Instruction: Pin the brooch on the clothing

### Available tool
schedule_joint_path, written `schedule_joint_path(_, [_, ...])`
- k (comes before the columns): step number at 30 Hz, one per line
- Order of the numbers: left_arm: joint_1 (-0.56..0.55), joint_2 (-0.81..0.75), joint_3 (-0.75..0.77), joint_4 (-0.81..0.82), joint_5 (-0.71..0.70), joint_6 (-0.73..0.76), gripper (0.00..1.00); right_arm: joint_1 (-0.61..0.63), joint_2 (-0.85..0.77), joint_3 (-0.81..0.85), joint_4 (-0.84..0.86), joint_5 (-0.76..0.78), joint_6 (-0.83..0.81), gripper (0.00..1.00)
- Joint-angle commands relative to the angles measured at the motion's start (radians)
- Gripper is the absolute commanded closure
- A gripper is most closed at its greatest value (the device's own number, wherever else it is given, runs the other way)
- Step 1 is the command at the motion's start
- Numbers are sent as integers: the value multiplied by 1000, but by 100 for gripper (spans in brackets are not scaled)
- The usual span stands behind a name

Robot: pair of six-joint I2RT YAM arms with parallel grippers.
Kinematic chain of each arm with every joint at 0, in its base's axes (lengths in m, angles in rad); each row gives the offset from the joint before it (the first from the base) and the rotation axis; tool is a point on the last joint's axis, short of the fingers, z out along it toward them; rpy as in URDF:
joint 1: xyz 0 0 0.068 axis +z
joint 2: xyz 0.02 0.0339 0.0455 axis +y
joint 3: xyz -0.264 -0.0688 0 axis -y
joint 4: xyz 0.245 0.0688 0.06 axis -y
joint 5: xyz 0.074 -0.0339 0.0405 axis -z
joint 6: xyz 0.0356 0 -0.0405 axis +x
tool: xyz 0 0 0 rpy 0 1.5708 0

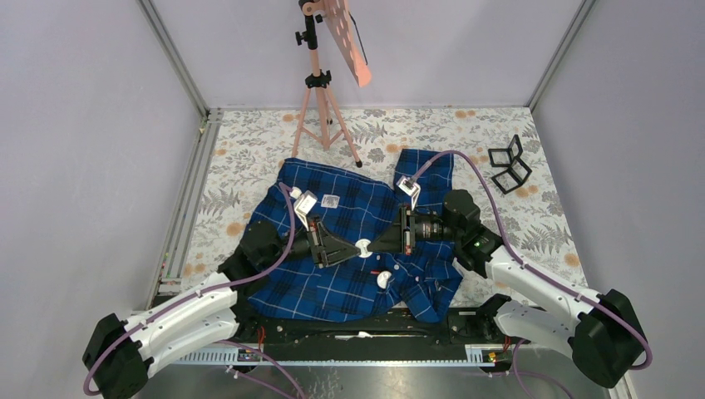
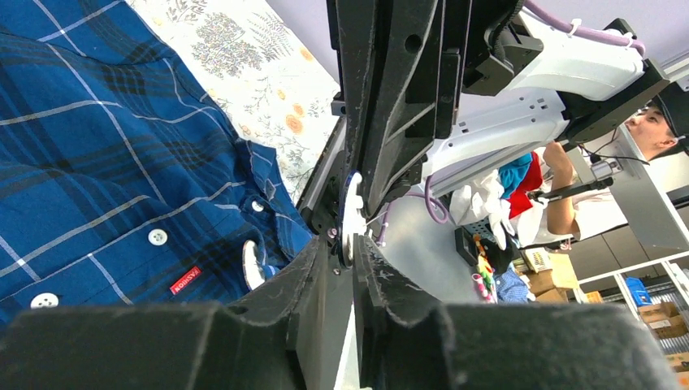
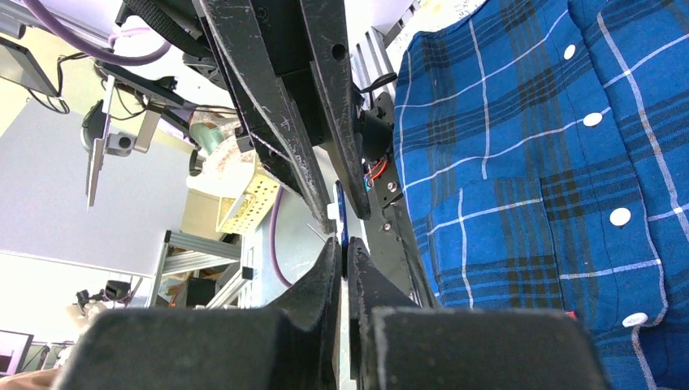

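Shirt point(image 1: 353, 204): dark-blue plaid, lying rumpled on the floral table cover point(image 1: 249, 158) at mid-table, with its white neck label point(image 1: 330, 200) toward the far side.

Brooch point(image 1: 363, 247): small and white, over the shirt's middle, where the two claws meet tip to tip.

Right claw point(image 1: 376, 244): closed, pinching the brooch.
Left claw point(image 1: 352, 248): fingers stand close on either side of the brooch. Cannot tell whether they press on it.

Around:
- A pink tripod point(image 1: 320, 91) stands far centre, its feet just beyond the shirt's far edge.
- Black frames point(image 1: 509, 166) sit far right, well apart from the shirt.
- A second small white piece point(image 1: 383, 280) lies on the shirt, just to the near side of the claws.
- Purple cables point(image 1: 283, 241) loop from both arms over the cloth.

In the way: in each wrist view the other arm's fingers come down from the top, filling the middle but hiding little of the shirt behind them.

View differences:
- From the top the whole layout shows, but the brooch is only a white spot.
- The left wrist shows the brooch edge-on in the narrow gap between its own fingers. It also shows a red tag point(image 2: 185, 280), white buttons point(image 2: 158, 236) and the loose white piece resting on the cloth.
- The right wrist shows the brooch as a thin sliver with a blue face at its own closed tips. The shirt's pocket point(image 3: 504, 236) lies to the right.
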Motion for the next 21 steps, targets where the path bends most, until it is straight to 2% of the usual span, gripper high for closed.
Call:
schedule_joint_path(1, [4, 2, 37, 78, 16, 7, 83, 4, 4, 48, 39, -50, -9, 100])
schedule_joint_path(4, [4, 8, 33, 105, 27, 2, 100, 4, 7, 45, 33, -50, -12, 100])
schedule_joint_path(7, [3, 7, 27, 113, 22, 2, 100, 4, 5, 47, 23, -25, -7, 100])
schedule_joint_path(9, [4, 3, 25, 106, 5, 4, 100, 5, -4, 57, -19, 10, -13, 89])
schedule_joint_path(11, [3, -3, 26, 79, -36, 18, 100, 2, -31, 67, -81, 83, -34, 72])
schedule_joint_path(15, [4, -18, 26, -2, -179, 51, 100, -6, -96, 85, -264, 281, -118, 49])
schedule_joint_path(18, [4, -16, 10, -28, -285, 58, 100, -8, -124, 112, -481, 501, -180, 41])
schedule_joint_path(21, [5, 18, 3, -39, -361, 62, 100, -8, -111, 138, -632, 722, -190, 40])
